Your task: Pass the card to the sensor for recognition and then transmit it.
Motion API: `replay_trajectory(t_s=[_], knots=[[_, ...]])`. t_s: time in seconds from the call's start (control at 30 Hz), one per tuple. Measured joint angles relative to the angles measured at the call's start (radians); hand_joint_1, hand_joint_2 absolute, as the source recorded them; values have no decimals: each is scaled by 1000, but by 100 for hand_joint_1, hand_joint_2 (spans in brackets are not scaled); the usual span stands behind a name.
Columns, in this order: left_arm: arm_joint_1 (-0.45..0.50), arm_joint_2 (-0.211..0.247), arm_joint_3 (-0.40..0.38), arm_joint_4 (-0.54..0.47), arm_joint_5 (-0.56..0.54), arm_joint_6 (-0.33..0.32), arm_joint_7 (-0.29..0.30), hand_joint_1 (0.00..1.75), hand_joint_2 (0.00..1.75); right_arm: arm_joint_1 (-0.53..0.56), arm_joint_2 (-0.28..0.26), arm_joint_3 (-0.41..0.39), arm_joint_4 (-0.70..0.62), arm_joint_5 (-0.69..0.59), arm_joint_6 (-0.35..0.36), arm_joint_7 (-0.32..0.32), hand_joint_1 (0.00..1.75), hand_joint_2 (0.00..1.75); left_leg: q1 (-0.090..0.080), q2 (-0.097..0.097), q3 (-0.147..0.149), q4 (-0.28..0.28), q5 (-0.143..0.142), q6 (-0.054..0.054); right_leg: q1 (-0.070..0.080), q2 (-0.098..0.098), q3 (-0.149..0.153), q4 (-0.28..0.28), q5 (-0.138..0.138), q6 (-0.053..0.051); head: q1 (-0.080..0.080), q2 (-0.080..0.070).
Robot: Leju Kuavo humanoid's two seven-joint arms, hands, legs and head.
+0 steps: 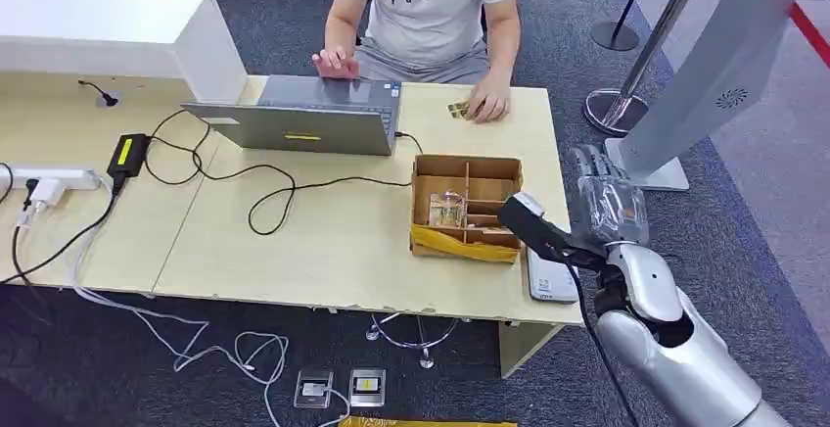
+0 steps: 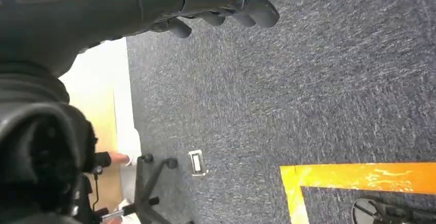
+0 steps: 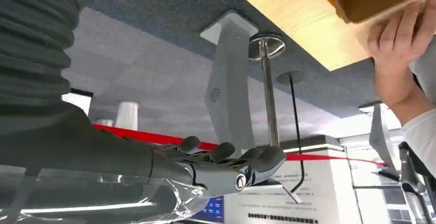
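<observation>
Clearly nearer: right hand (image 1: 609, 202), middle right of the frame, just off the table's (image 1: 323, 241) right edge, fingers extended, holding nothing. Left hand (image 2: 221, 0) hanging over carpet, fingers loosely curled, empty. Cards (image 1: 448, 210) left of the right hand, standing in the divided cardboard box (image 1: 466, 207), long axis unclear.

Glossy silver right arm (image 1: 675, 349) seen at lower right of the head view, black cable run along it, right hand (image 1: 609, 202) wrapped in clear plastic, grey ribbed wrist cover (image 3: 36, 44), dark left hand (image 2: 216, 3) fingers with round metal screws.
</observation>
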Motion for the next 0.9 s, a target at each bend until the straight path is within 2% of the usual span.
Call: replay_trajectory(t_s=[0.2, 0.53, 0.9], knots=[[-1, 0, 0, 0, -2, 2, -1, 0, 0, 29, 0, 25, 4, -19, -47, -19, 0, 175, 0, 0, -1, 0, 0, 0, 0, 0, 0, 0, 0, 0, 0, 0], [-1, 0, 0, 0, -7, 8, 3, 0, 0, 50, 18, 59, 45, 1, -82, -52, 0, 175, 0, 0, -1, 0, 0, 0, 0, 0, 0, 0, 0, 0, 0, 0], [-2, 0, 5, 0, -16, 16, -1, 0, 0, 46, 81, 86, 109, 21, -101, -89, 0, 175, 0, 0, -1, 0, 0, 0, 0, 0, 0, 0, 0, 0, 0, 0]])
